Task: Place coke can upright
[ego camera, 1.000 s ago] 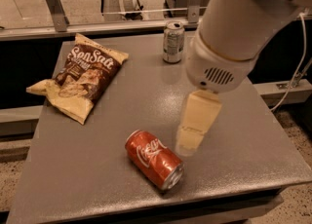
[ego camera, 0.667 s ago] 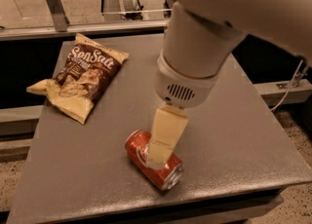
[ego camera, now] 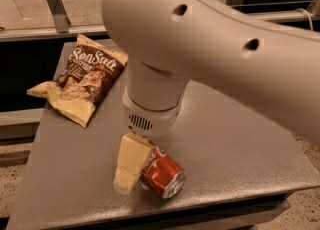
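The coke can [ego camera: 163,172] is red with white script and lies on its side near the front edge of the grey table [ego camera: 240,139], its silver end pointing front right. My gripper [ego camera: 129,174] hangs down from the large white arm [ego camera: 210,49] and is above the table at the can's left end, covering part of it. The gripper looks to be touching or right beside the can. The can's left end is hidden behind the gripper.
A brown and cream Sea Salt chip bag [ego camera: 85,79] lies flat at the table's back left. The white arm fills the upper right and hides the table's back. The table's front edge runs just below the can. A metal rail [ego camera: 55,4] stands behind the table.
The arm swung left and lower, bringing the gripper from right of the can to its left end. The silver can at the back is now hidden by the arm. The coke can has not moved.
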`<move>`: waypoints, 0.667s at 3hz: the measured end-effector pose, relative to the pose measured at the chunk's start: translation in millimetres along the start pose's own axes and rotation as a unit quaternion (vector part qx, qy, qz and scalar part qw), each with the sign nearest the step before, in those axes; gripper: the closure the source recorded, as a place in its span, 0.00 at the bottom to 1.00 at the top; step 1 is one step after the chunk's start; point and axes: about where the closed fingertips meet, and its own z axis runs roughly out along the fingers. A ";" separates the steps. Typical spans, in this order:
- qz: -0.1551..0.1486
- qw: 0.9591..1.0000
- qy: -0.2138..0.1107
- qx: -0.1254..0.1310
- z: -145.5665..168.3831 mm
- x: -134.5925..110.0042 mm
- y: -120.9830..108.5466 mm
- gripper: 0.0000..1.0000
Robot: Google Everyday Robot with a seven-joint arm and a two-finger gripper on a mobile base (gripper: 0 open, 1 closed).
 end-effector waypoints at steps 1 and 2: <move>0.025 1.000 0.008 0.001 20.4 -5.7 8.5 0.00; 0.045 0.999 0.011 0.010 33.8 -3.4 7.2 0.16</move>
